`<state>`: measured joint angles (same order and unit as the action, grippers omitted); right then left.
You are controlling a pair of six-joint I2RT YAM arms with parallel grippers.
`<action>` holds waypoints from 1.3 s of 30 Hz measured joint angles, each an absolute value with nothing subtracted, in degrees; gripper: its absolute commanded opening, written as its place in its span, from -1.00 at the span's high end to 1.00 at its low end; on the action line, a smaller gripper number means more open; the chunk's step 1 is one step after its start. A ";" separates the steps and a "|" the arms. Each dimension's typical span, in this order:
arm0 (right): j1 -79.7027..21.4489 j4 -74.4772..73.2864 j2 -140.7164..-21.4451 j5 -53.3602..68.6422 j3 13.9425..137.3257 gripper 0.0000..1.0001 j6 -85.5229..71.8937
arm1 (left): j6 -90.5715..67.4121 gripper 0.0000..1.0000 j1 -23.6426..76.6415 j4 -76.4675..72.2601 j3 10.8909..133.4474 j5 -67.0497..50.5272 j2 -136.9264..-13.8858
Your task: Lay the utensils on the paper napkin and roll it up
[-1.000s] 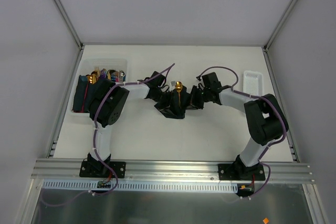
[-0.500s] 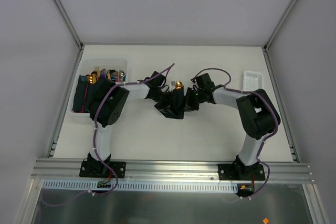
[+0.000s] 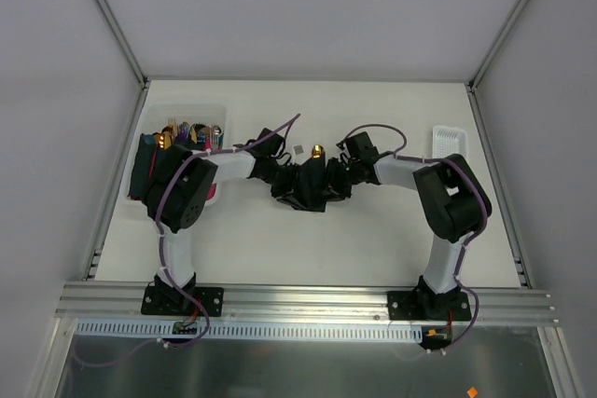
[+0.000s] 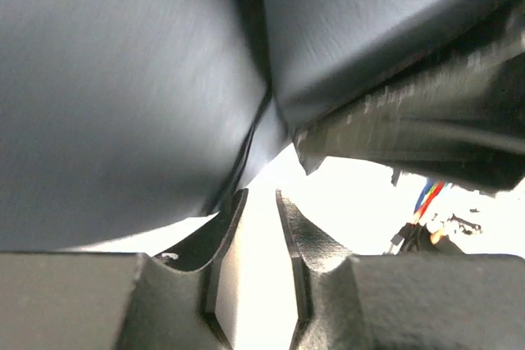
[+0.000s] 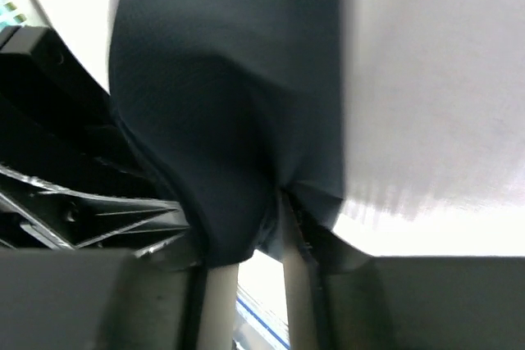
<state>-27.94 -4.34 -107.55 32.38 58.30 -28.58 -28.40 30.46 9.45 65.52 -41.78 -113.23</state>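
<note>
The paper napkin [image 3: 306, 191] sits in the middle of the table [image 3: 373, 240], bunched into a dark, crumpled bundle between the two arms. Of the utensils [image 3: 317, 151] I can make out only one shiny gold head, poking out past the bundle's far edge; the rest is hidden in the paper.

From where I stand the napkin looks thin, matt and limp. It drapes and creases rather than holding a flat shape, so I'd judge it light, easy to tear and quick to spring loose from a roll. The cutlery inside looks slim, hard and smooth, likely to slide out of an open end. The best hold is probably on a folded edge near the cutlery's middle, pressing paper against metal.

The left gripper [image 4: 261, 202] has its ribbed black fingers [image 4: 299, 235] a narrow slit apart, with a fold of napkin reaching the tips; I can't tell whether it pinches the paper. The right gripper [image 5: 246, 235] has a bulge of napkin tucked between its fingers, but whether that grip bites I can't tell either.

Off to the left stands a white bin [image 3: 187, 107] of mixed cutlery; a small white tray [image 3: 448, 140] lies to the right.
</note>
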 measured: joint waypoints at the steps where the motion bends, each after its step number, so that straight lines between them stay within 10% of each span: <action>1: -27.94 -4.16 -107.59 32.73 58.50 0.28 -28.58 | -28.03 0.60 29.85 9.96 64.51 -41.76 -111.94; 17: -27.94 -1.08 -107.81 36.53 59.31 -0.41 -29.41 | -25.65 0.50 18.87 13.85 72.88 -41.95 -104.22; 39: -27.68 0.43 -107.83 38.44 59.35 -0.61 -29.54 | -27.42 0.60 24.73 13.28 84.55 -46.57 -122.45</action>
